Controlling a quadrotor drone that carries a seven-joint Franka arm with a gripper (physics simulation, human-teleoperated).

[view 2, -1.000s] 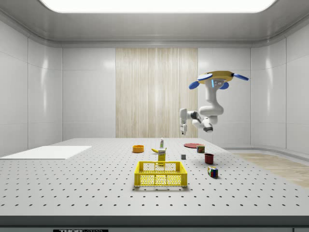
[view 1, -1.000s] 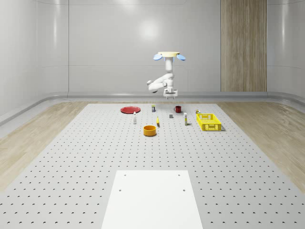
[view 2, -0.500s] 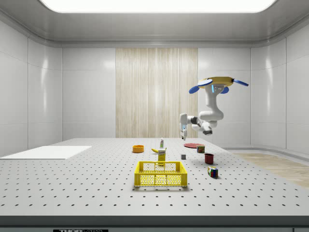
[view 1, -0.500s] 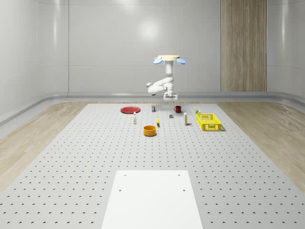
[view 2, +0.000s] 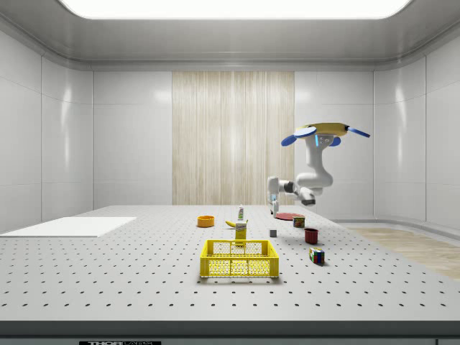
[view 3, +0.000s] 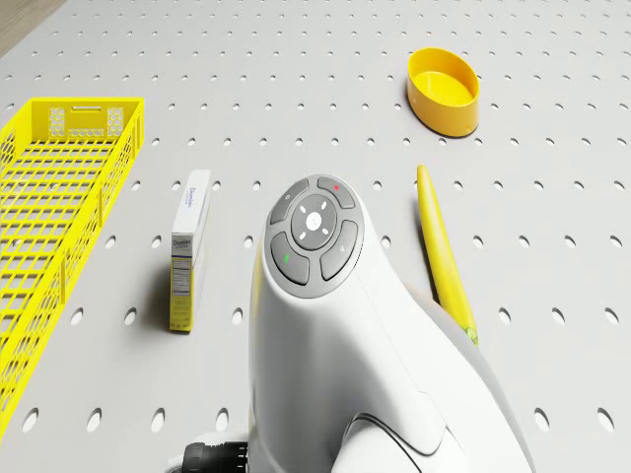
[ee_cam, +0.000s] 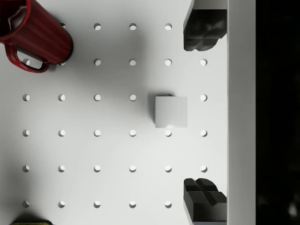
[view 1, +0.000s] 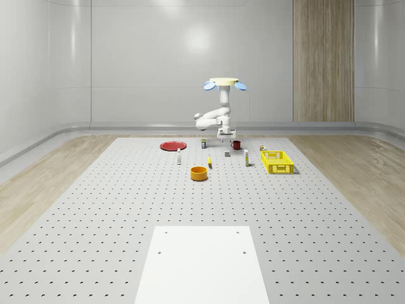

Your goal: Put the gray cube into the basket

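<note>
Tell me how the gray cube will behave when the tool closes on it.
The gray cube looks rigid and flat-faced, so it should sit square and not roll. Its smooth faces may slip. The tool hangs open above it, slightly off-centre, so it might twist.

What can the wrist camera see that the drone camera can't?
Wrist view's own: the small gray cube, a dark red mug, and the open claw with its black fingers above the table. Drone view's own: the yellow mesh basket, a yellow bowl, a banana, a white box and the white arm. Both share the gray holed table, over which the drone hovers.
</note>
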